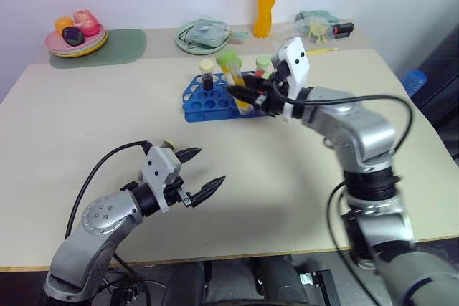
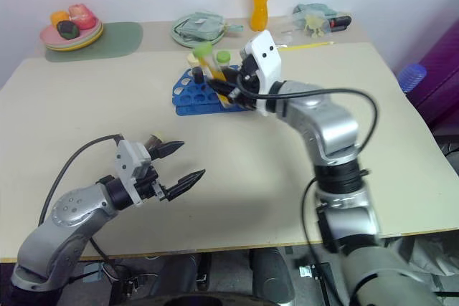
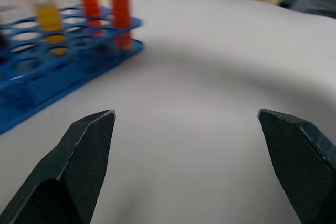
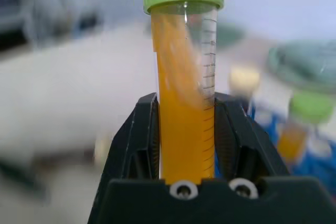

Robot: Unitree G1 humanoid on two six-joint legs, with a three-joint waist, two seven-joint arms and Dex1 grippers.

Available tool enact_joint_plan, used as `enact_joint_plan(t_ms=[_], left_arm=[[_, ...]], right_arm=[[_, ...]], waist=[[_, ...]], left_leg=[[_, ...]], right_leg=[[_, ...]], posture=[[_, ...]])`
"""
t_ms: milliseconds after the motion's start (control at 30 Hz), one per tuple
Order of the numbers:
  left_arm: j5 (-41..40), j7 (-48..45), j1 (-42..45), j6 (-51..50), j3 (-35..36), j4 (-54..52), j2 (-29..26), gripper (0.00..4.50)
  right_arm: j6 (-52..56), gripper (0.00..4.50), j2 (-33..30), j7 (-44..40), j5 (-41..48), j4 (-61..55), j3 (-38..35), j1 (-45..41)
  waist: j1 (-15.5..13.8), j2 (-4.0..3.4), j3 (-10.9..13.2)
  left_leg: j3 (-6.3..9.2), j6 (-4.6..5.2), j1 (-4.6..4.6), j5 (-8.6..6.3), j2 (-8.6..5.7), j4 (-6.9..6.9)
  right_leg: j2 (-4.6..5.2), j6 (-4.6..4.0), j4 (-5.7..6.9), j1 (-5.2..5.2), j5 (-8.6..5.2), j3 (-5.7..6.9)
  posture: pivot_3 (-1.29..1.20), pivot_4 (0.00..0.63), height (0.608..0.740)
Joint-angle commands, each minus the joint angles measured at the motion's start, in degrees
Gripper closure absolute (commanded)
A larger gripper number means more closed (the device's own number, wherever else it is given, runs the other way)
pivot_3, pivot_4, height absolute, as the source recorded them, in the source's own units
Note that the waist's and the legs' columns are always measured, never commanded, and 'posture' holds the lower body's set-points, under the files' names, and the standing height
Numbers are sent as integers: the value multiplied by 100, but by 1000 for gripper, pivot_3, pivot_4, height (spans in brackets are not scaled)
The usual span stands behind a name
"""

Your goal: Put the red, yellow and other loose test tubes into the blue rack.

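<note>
The yellow test tube [image 4: 185, 129] is clamped upright in the right hand [image 1: 251, 96], right over the blue rack [image 1: 208, 102] on the counter [image 1: 287, 170]; its lower end looks level with the holes, though whether it is seated I cannot tell. A dark tube [image 1: 207, 74] and a red one [image 3: 121, 17] already stand in the rack. The left hand [image 1: 201, 172] hangs released, well apart. Seemingly not the last tube to seat.

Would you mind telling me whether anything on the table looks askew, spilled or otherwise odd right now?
Nothing looks spilled or damaged. The right gripper is shut on the yellow tube, capped and upright, over the blue rack, where other tubes stand upright. The left gripper hangs open above bare table.
</note>
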State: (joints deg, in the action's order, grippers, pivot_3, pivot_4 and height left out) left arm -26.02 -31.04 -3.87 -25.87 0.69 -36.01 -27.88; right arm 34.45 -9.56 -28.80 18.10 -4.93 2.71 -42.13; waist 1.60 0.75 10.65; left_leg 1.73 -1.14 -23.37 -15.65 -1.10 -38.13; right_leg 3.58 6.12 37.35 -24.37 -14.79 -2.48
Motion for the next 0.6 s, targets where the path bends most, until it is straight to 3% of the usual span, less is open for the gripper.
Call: enact_joint_plan(t_ms=[33,133,300,600], left_arm=[[-11,330,213,245,289,130,304,0],[-6,387,311,298,363,149,435,0],[-130,524,392,-20,389,-217,374,0],[-382,745,433,-444,460,-572,310,0]], right_arm=[[-1669,3288,534,709,-560,933,-20,19],[-2807,3288,882,1276,-881,2185,-191,-197],[-4089,3288,1102,1460,-992,3627,-358,-492],[-4885,3288,1165,1419,-1164,4711,-341,-654]], waist=[[-40,-1,1],[-64,0,0],[-39,-1,1],[-19,-1,1]], left_leg=[[-2,-1,0,1,-2,-2],[-3,-3,-1,2,-6,-3],[-3,-6,-1,3,-5,3],[-2,-7,0,4,-2,4]], right_leg=[[1,0,0,0,1,0],[3,-1,0,-2,1,-1],[1,-1,-1,-6,1,-1],[-1,-1,1,-6,1,-2]], posture=[[0,150,729],[0,150,729],[0,150,729],[0,150,729]])
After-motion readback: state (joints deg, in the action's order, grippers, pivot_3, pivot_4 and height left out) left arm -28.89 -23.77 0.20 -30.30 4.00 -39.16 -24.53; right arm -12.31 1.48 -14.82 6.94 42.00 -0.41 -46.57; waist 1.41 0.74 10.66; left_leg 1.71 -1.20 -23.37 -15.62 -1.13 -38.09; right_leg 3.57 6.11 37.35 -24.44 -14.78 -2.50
